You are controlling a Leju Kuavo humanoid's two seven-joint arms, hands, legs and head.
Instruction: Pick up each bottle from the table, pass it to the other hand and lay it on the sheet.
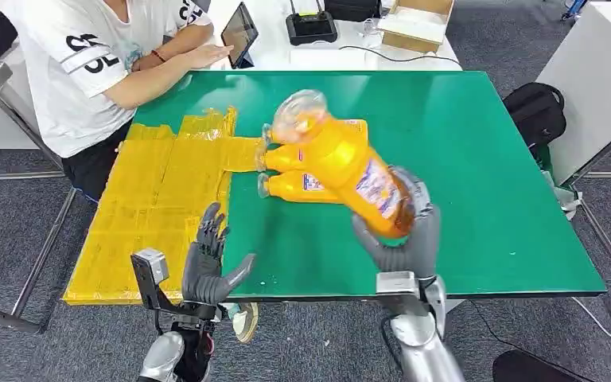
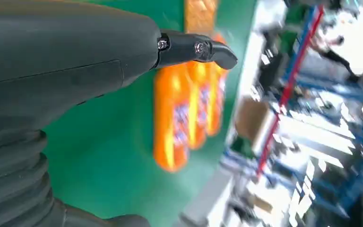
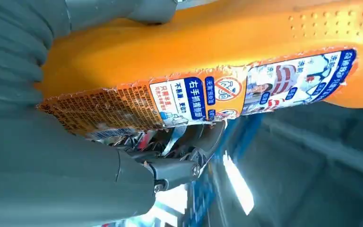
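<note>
The robot's right hand (image 1: 404,239) gripped the base of an orange bottle (image 1: 342,163), holding it tilted above the green table (image 1: 477,159), its clear cap end pointing toward eleven o'clock. In the right wrist view, the fingers (image 3: 179,165) wrapped under the bottle's printed label (image 3: 203,97). The left hand (image 1: 211,267) hovered at the table's near edge, at about nine o'clock from the right hand, holding nothing, with fingers spread and raised. Beyond the held bottle, toward twelve o'clock, three more orange bottles (image 1: 294,171) lay side by side on the table, their caps facing the yellow sheet (image 1: 159,199). The sheet covered the table's left part, at ten o'clock from the right hand. At the far left corner, a person in a white shirt (image 1: 87,64) rested a hand (image 1: 207,54) on the table beside a tablet (image 1: 239,33).
</note>
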